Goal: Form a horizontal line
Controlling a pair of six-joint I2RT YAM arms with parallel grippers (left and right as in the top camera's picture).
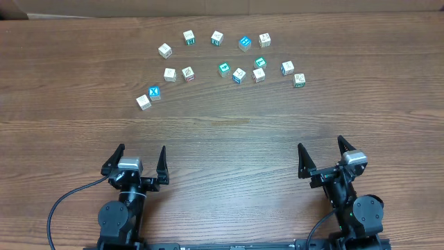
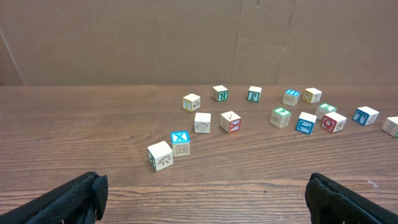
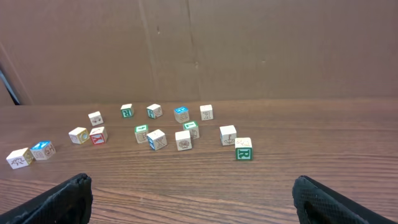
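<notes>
A horizontal line shows in both wrist views; several small wooden letter cubes lie scattered across the far half of the table. At the left end a pale cube (image 1: 143, 101) touches a blue X cube (image 1: 155, 92). A green R cube (image 1: 299, 80) marks the right end, and the right wrist view shows it (image 3: 244, 153) nearest. My left gripper (image 1: 142, 148) stands open near the front edge with nothing between its fingers (image 2: 81, 199). My right gripper (image 1: 320, 143) is open too and holds nothing. Both stay well short of the cubes.
The wooden table (image 1: 222, 132) has a bare stretch between the grippers and the cubes. A brown cardboard wall (image 2: 186, 37) stands behind the cubes at the table's far edge. A black cable (image 1: 62, 205) loops at the front left.
</notes>
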